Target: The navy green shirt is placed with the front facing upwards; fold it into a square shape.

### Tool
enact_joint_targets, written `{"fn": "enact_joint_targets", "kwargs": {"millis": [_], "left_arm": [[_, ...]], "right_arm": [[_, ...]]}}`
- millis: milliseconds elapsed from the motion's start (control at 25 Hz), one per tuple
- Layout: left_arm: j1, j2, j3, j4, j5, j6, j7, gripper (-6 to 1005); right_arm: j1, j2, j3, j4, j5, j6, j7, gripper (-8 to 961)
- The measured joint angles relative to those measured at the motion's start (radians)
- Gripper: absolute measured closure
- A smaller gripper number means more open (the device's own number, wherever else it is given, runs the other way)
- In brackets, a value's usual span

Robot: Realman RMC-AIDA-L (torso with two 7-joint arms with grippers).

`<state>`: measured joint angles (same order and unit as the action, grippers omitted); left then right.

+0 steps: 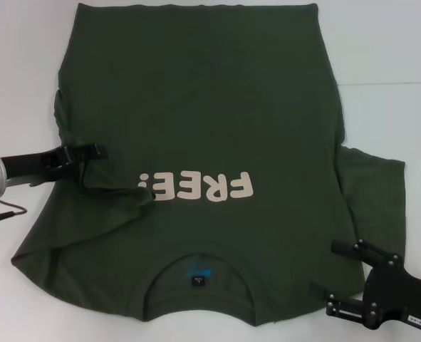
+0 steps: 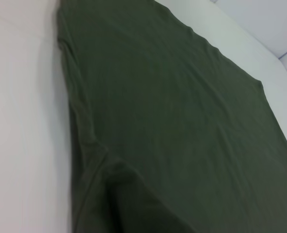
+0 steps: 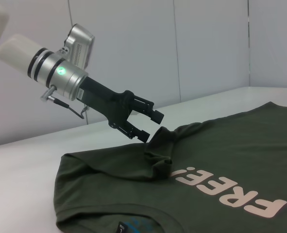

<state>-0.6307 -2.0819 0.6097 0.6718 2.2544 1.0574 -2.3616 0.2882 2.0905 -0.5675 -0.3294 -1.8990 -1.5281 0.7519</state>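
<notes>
Fingers of your left gripper (image 3: 152, 126) stand parted, gripping nothing; just below their tips the navy green shirt (image 1: 210, 128) bunches where its sleeve was folded inward, likely freshly dropped. Your right gripper (image 1: 345, 278) waits open, straddling the opposite shoulder edge.

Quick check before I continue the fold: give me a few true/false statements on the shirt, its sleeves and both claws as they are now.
1. The navy green shirt lies with the FREE! lettering up. True.
2. The left claw is open above the folded-in sleeve. True.
3. The right claw is over the hem. False: it sits near the collar-end corner, beside the spread right sleeve.
4. Both sleeves are folded in. False: the right one lies spread on the table.
</notes>
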Motion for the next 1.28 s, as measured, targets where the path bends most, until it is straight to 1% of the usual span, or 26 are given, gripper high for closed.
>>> {"fn": "enact_joint_targets", "kwargs": {"millis": [240,360,440,640,760,800,920,1000,1040,1120,1280], "left_arm": [[-0.006,-0.009,0.06,0.001,0.001,-0.04,-0.005,169],[-0.007,-0.015,0.068,0.006,0.001,-0.053,-0.005,172],[-0.007,-0.015,0.07,0.007,0.001,-0.057,-0.005,174],[-0.008,-0.008,0.073,0.009,0.001,-0.061,-0.005,180],[-0.008,-0.01,0.089,0.011,0.007,-0.075,0.002,183],[-0.008,-0.013,0.103,0.016,0.012,-0.086,0.004,184],[-0.004,-0.032,0.152,0.054,0.022,-0.125,0.007,187],[0.003,-0.047,0.172,0.088,0.024,-0.139,0.009,190],[0.005,-0.051,0.174,0.099,0.025,-0.141,0.011,191],[0.007,-0.055,0.177,0.113,0.025,-0.141,0.014,193],[0.009,-0.051,0.212,0.112,0.027,-0.143,0.015,197]], "right_arm": [[0.0,0.0,0.0,-0.001,0.0,0.0,0.001,54],[0.0,0.0,0.0,-0.001,0.0,0.0,0.001,54],[0.0,0.0,0.0,-0.001,0.0,0.0,0.001,54],[0.0,0.0,0.0,-0.001,0.0,0.0,0.001,54],[0.0,0.0,0.002,0.0,0.001,0.0,0.001,54],[0.0,0.0,0.004,0.002,0.001,0.0,0.001,54],[0.0,0.0,0.01,0.004,0.002,0.0,0.001,54],[0.0,0.0,0.01,0.004,0.002,-0.001,0.001,53],[-0.001,0.0,0.01,0.004,0.002,-0.001,0.001,53],[-0.001,0.0,0.011,0.004,0.002,-0.001,0.001,53],[-0.003,-0.001,0.011,0.004,0.002,-0.001,0.001,53]]}}
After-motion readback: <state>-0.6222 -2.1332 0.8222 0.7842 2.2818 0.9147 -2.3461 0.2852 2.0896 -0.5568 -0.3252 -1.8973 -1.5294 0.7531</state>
